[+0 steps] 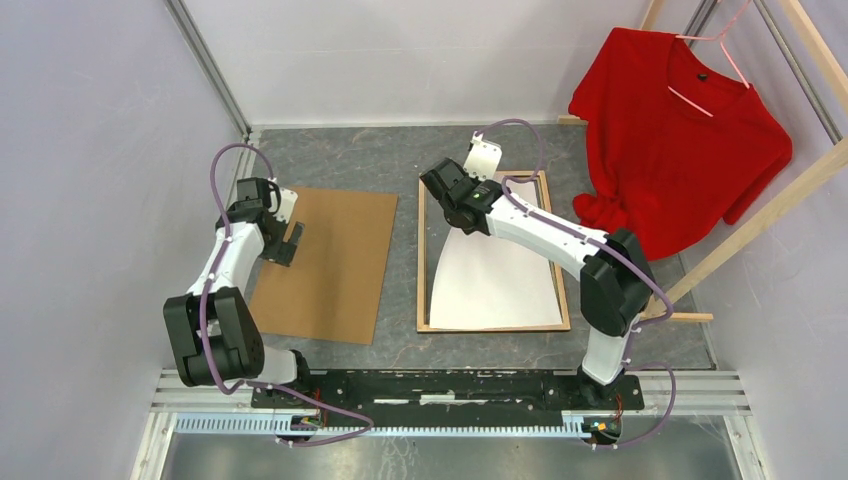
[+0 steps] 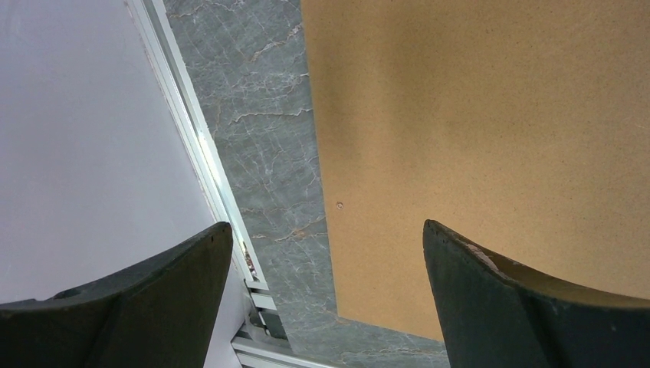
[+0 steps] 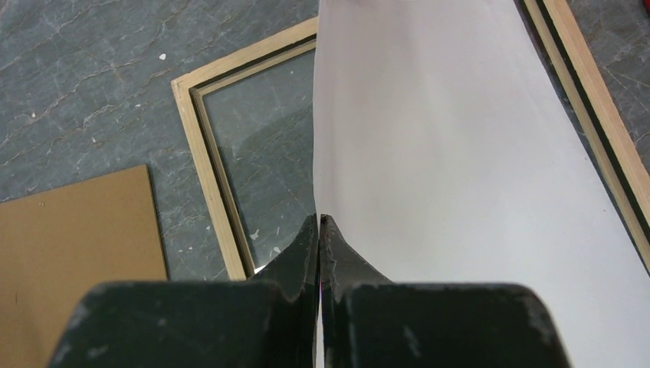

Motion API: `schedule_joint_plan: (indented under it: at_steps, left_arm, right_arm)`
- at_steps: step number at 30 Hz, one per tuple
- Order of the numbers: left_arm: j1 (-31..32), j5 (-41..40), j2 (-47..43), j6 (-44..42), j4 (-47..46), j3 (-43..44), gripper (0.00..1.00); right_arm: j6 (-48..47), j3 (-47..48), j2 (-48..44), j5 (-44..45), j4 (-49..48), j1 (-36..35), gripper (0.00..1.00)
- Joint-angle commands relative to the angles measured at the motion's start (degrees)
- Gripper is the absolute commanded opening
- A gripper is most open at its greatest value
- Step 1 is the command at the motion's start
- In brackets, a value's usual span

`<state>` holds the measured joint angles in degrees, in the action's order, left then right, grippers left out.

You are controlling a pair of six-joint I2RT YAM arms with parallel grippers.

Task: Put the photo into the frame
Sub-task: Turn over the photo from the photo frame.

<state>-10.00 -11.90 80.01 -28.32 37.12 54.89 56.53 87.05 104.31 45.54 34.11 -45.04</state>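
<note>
The frame [image 1: 422,260] lies back up on the table, its light wood rails showing; it also shows in the right wrist view [image 3: 207,176]. The photo [image 1: 495,275] lies over it white side up, curling up along its left side. My right gripper [image 1: 465,220] is shut on the photo's far left edge, seen in the right wrist view [image 3: 320,221] with the white sheet [image 3: 444,153] pinched between the jaws. Glass shows inside the frame [image 3: 268,153] beside the lifted edge. My left gripper [image 1: 290,243] is open and empty over the left edge of the brown backing board [image 1: 330,265].
The backing board [image 2: 475,115] lies left of the frame, with a strip of grey table between them. A red shirt [image 1: 680,140] hangs on a wooden rack [image 1: 770,200] at the back right. The enclosure wall and its metal rail [image 2: 192,138] run close on the left.
</note>
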Motion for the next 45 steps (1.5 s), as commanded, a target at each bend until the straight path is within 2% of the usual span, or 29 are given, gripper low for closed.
schedule_joint_plan:
  at_steps: [1,15,30,35,40,45]
  left_arm:
    - [0.16,-0.56,0.53,-1.65,-1.65,0.74,1.0]
    - [0.26,-0.58,1.2,-1.83,-1.79,0.92,1.0]
    - [0.41,-0.69,2.08,-1.92,-1.78,1.23,1.0]
    - [0.44,-0.86,2.09,-2.01,-1.79,1.17,0.99]
    - [0.47,-0.87,2.04,-2.01,-1.79,1.11,0.99]
    - [0.49,-0.58,2.21,-1.86,-1.73,1.19,0.99]
  right_arm:
    - [-0.77,-0.12,0.7,3.72,-2.59,0.65,0.0]
    - [-5.28,-1.64,1.61,2.8,-7.49,1.31,0.0]
    - [-7.08,-0.74,3.86,-0.09,-9.39,1.5,0.0]
    - [-6.22,-0.82,3.55,1.69,-8.2,1.4,0.0]
    - [-3.48,-5.06,0.16,5.3,-8.71,1.48,0.0]
    - [-5.02,-10.8,-3.51,5.37,-15.89,1.44,0.0]
